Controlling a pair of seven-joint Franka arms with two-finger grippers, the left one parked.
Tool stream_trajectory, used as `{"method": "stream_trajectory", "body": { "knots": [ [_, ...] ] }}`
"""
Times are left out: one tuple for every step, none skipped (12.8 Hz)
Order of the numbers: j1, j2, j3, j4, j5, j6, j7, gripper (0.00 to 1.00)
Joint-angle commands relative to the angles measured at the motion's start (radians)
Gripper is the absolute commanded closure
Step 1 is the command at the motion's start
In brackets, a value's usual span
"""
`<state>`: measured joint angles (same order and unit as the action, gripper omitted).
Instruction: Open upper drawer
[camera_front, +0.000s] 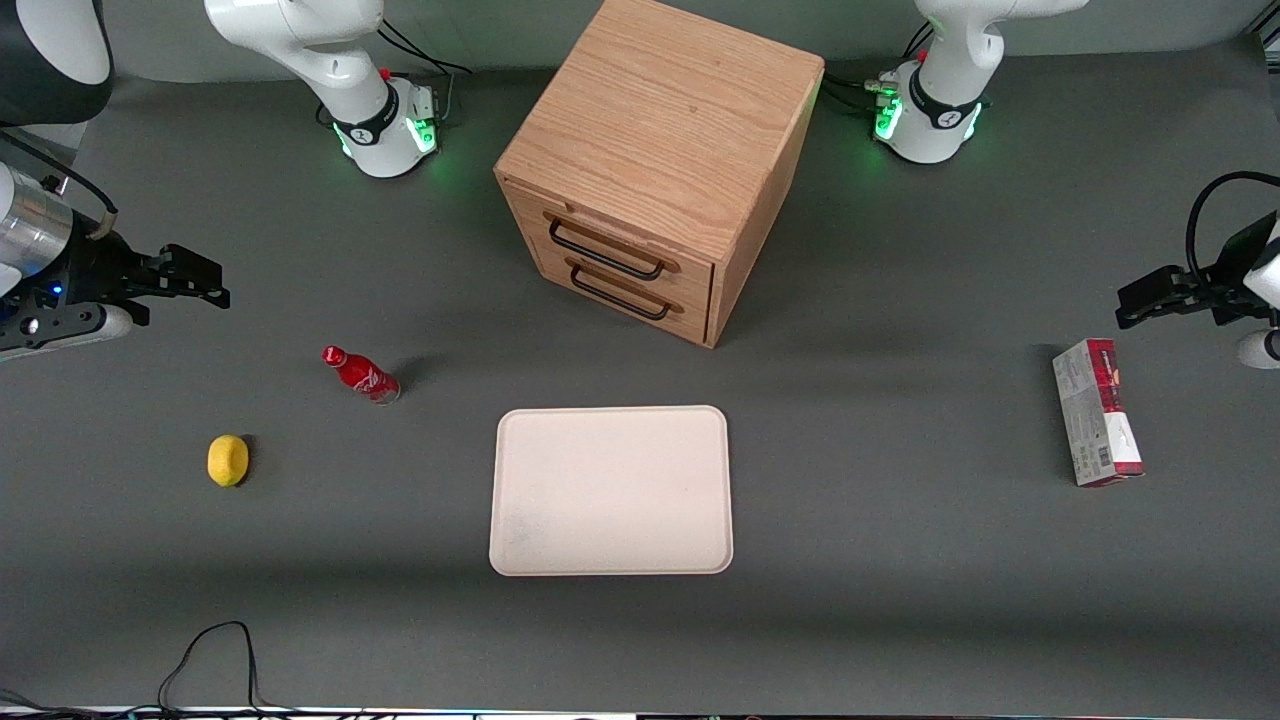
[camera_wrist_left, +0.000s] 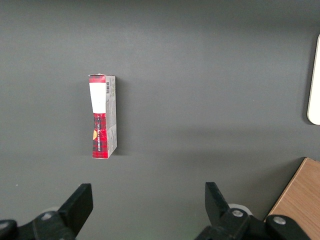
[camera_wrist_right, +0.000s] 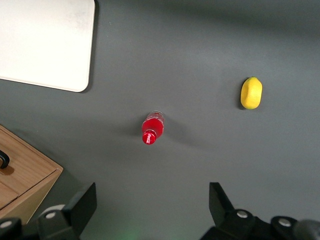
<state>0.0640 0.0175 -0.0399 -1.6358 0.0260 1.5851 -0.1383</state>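
- The right arm's gripper hangs above the bench at the working arm's end, jaws spread wide and holding nothing.
- The upper drawer sits closed in the oak cabinet, well apart from the gripper.
- Only the wrist view looks straight down on the red bottle, standing between lemon and cream tray.

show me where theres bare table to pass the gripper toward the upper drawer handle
Bare table lies between the gripper, open and high at the working arm's end, and the cabinet; nothing stands in front of the upper drawer down to the tray. It is more crowded nearer the camera, around the red bottle and lemon.
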Motion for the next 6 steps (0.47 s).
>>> {"method": "stream_trajectory", "body": {
  "knots": [
    [-0.001, -0.005, -0.005, 0.008, -0.011, -0.02, -0.021, 0.0],
    [-0.003, -0.005, -0.005, 0.008, -0.011, -0.02, -0.024, 0.0],
    [0.002, -0.004, -0.008, 0.008, -0.012, -0.02, -0.033, 0.0],
    [0.002, -0.004, -0.009, 0.011, -0.011, -0.02, -0.056, 0.0],
    [0.002, -0.004, -0.009, 0.016, -0.012, -0.02, -0.069, 0.0],
    [0.002, -0.002, -0.011, 0.016, -0.011, -0.02, -0.07, 0.0]
  ]
}}
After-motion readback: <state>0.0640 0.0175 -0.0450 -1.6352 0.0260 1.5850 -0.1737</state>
